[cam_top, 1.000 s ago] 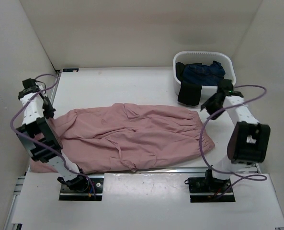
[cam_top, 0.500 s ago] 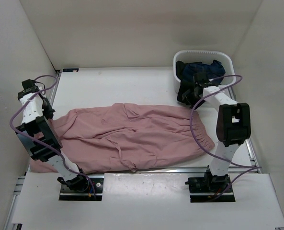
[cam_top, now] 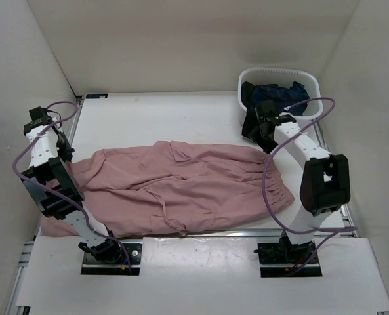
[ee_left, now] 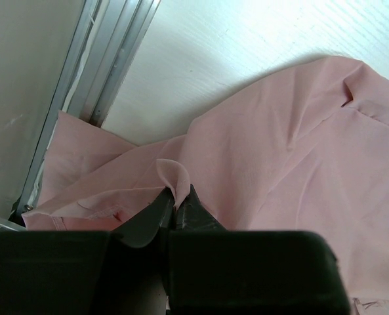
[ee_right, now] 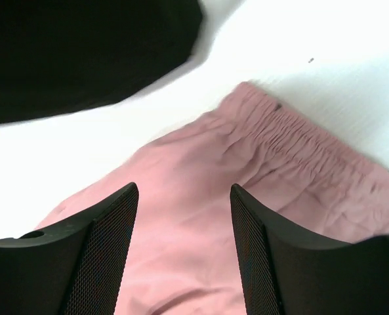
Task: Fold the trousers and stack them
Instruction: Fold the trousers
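Observation:
The dusty-pink trousers (cam_top: 181, 187) lie spread across the table, legs to the left and gathered waistband (cam_top: 276, 174) to the right. My left gripper (cam_top: 69, 161) is at the leg end by the left rail. In the left wrist view it (ee_left: 176, 198) is shut on a small raised pinch of the pink fabric (ee_left: 279, 151). My right gripper (cam_top: 260, 131) hovers over the far corner of the waistband, beside the basket. In the right wrist view it (ee_right: 184, 193) is open and empty, with pink cloth (ee_right: 181, 216) and the waistband (ee_right: 299, 141) below it.
A white basket (cam_top: 279, 73) at the back right holds dark navy garments (cam_top: 283, 98). A black garment (cam_top: 252, 126) hangs over its front and also shows in the right wrist view (ee_right: 82, 46). An aluminium rail (ee_left: 99, 72) runs along the table's left edge. Walls enclose three sides.
My right arm has swung from the right side in toward the basket and now hangs over the waistband's far corner. The left arm and the trousers have not moved.

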